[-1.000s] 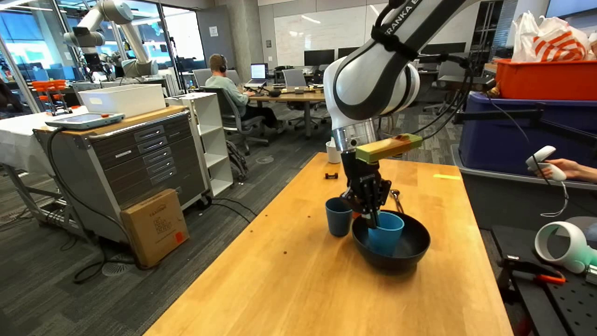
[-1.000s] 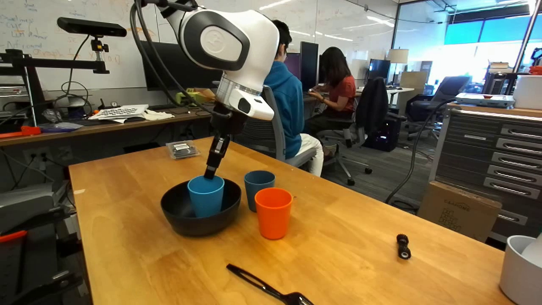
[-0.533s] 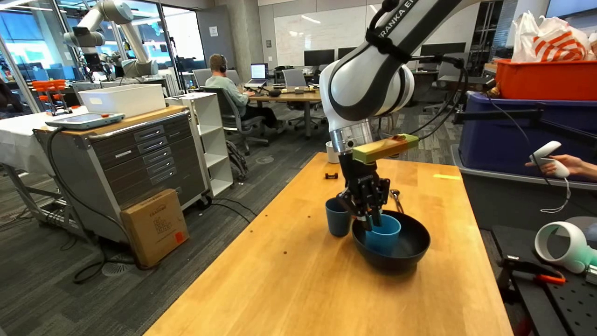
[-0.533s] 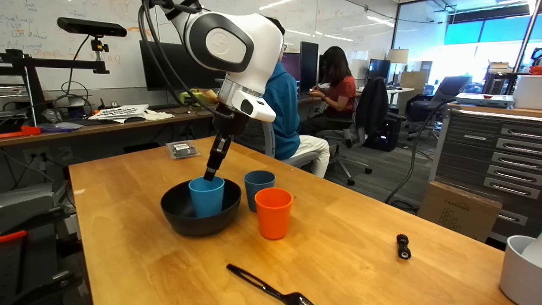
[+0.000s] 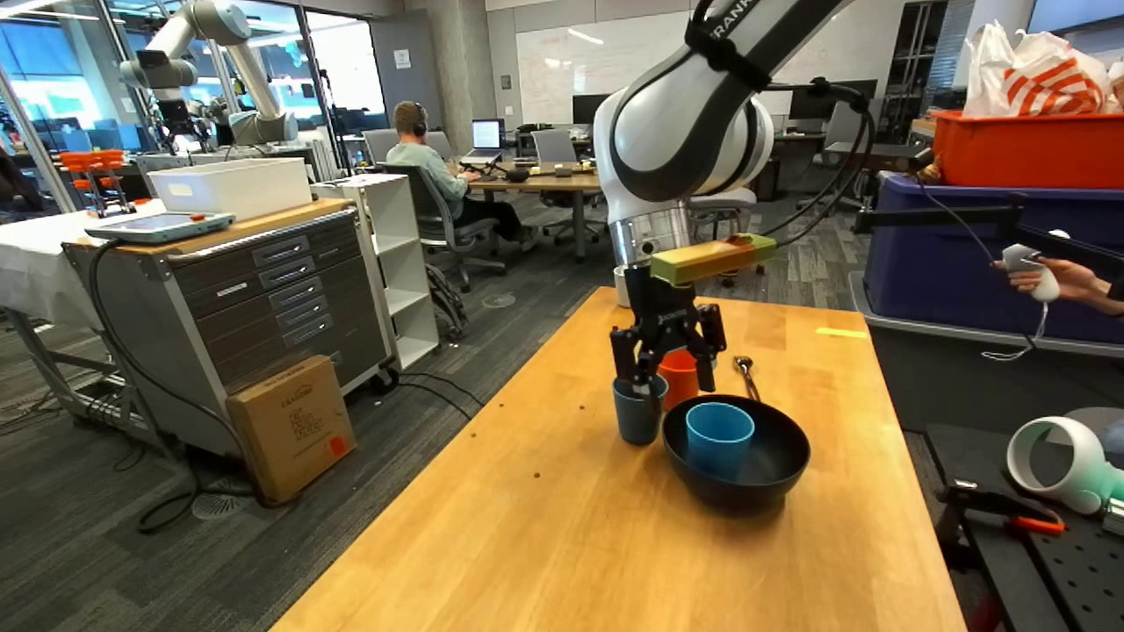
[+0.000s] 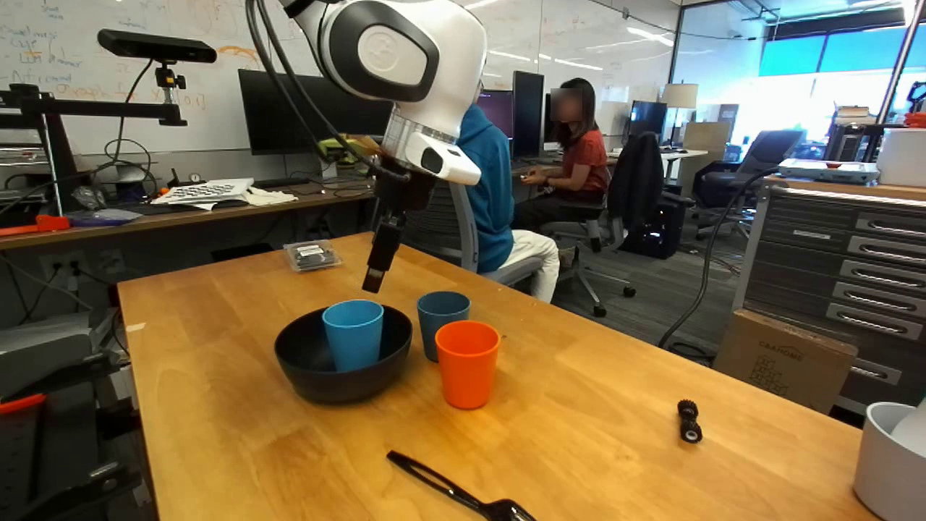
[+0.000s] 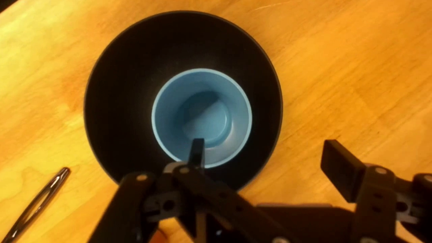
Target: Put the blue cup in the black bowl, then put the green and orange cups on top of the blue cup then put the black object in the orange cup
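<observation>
The blue cup [image 6: 353, 340] is seated upright inside the black bowl [image 6: 340, 388]. The gripper [image 7: 265, 150] is held above the table [image 6: 593, 405] near the bowl, its jaws spread wide apart. The green cup [image 6: 434, 317] and the orange cup [image 6: 467, 369] are stood upright beside the bowl, the green partly hidden in an exterior view. The black utensil [image 6: 469, 501] is laid flat, apart from the cups

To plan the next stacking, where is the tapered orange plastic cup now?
In an exterior view, the orange cup stands right of the round matte black bowl, partly in front of the tapered teal plastic cup.
</observation>
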Controlling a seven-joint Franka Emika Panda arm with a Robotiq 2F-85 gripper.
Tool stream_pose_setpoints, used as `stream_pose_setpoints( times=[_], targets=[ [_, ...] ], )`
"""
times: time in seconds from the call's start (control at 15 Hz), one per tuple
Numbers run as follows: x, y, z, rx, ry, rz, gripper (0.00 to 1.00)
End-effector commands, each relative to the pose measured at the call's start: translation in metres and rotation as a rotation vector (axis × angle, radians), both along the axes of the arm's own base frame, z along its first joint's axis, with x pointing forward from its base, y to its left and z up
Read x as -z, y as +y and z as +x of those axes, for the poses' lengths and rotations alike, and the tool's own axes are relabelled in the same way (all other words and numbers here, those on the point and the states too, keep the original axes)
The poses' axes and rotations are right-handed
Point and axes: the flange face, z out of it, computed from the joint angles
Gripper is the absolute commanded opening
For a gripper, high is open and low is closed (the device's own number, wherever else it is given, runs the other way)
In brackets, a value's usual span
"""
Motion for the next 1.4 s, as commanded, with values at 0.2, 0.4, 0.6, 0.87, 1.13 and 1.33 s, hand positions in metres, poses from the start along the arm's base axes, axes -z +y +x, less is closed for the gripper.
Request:
stream_pose_setpoints(
  times=[0.2, 0.4, 0.6, 0.87, 1.13, 1.33],
  targets=[
    [-0.044, -0.008, 0.03, 0.042, -0.215, -0.064, 1.0],
    [-0.042, -0.013, 0.04, 0.07, -0.301, -0.084, 1.0],
    [-0.034, -0.014, 0.044, 0.077, -0.337, -0.109, 1.0],
    [-0.02, -0.013, 0.045, 0.069, -0.344, -0.125, 1.0],
    [-0.008, -0.012, 0.045, 0.061, -0.343, -0.138, 1.0],
    [0.001, -0.012, 0.044, 0.055, -0.342, -0.146, 1.0]
  ],
)
